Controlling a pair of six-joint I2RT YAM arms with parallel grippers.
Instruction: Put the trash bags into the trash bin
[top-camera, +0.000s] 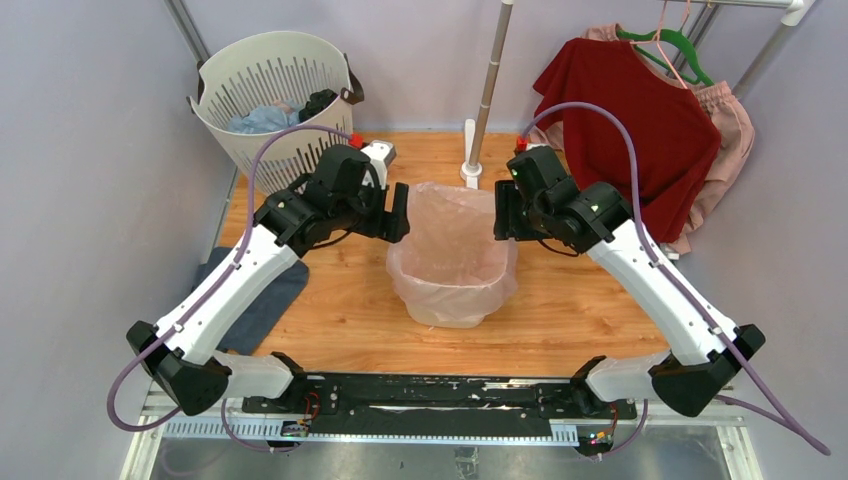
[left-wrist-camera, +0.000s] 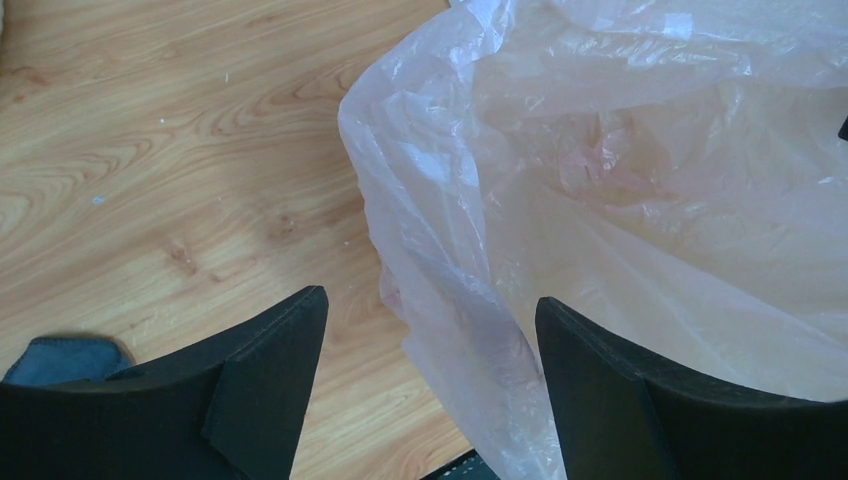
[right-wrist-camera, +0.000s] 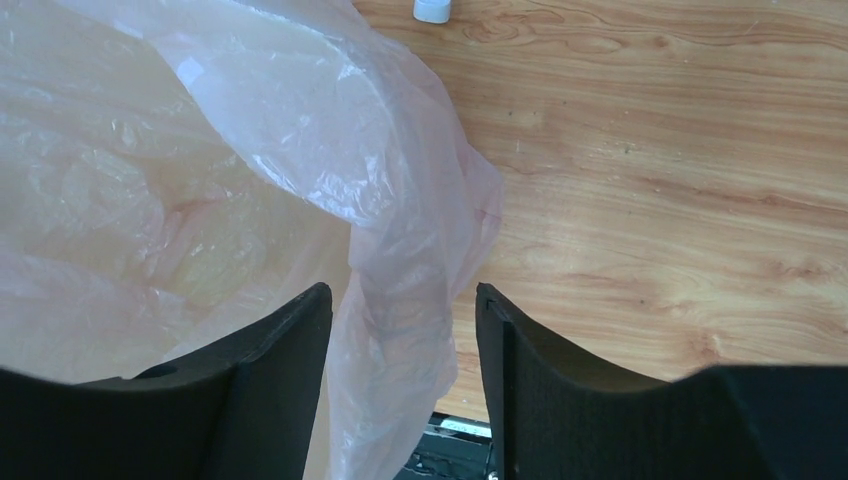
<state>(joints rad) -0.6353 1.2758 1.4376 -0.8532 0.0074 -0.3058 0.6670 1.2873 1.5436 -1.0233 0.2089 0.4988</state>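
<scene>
Trash bag (top-camera: 452, 240): lying opened over trash bin (top-camera: 452, 308), mid tabletop (top-camera: 340, 320); film draping down outer walls.
Bin: showing only thru pink film; rim prob. sitting under bag edge.
L claw (left-wrist-camera: 430, 308): hovering at bag's left edge, jaws standing wide apart, film betw. them, not pinching.
R claw (right-wrist-camera: 403, 300): sitting at bag's right edge, jaws narrower but apart, straddling a fold of film, gripping nothing.

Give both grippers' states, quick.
Left gripper: open, astride the edge of the thin translucent pale-pink plastic bag.
Right gripper: open, bag edge loose between jaws.
</scene>
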